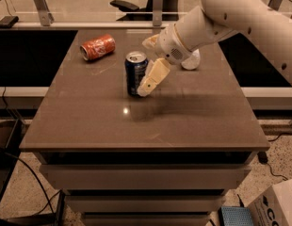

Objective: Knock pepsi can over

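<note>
The pepsi can (135, 73), dark blue with a silver top, stands upright near the middle of the brown table (136, 126). My gripper (145, 67) is right next to the can's right side, at the end of the white arm (221, 18) that reaches in from the upper right. Its cream fingers are spread open. The near finger (153, 76) slants down to the left and passes in front of the can's right side near the bottom. The far finger (150, 41) sits behind the can's top, and I cannot tell whether it touches.
An orange-red soda can (97, 47) lies on its side at the table's back left. A white rounded object (192, 61) sits at the back right, partly hidden by the arm. A cardboard box (278, 206) stands on the floor at lower right.
</note>
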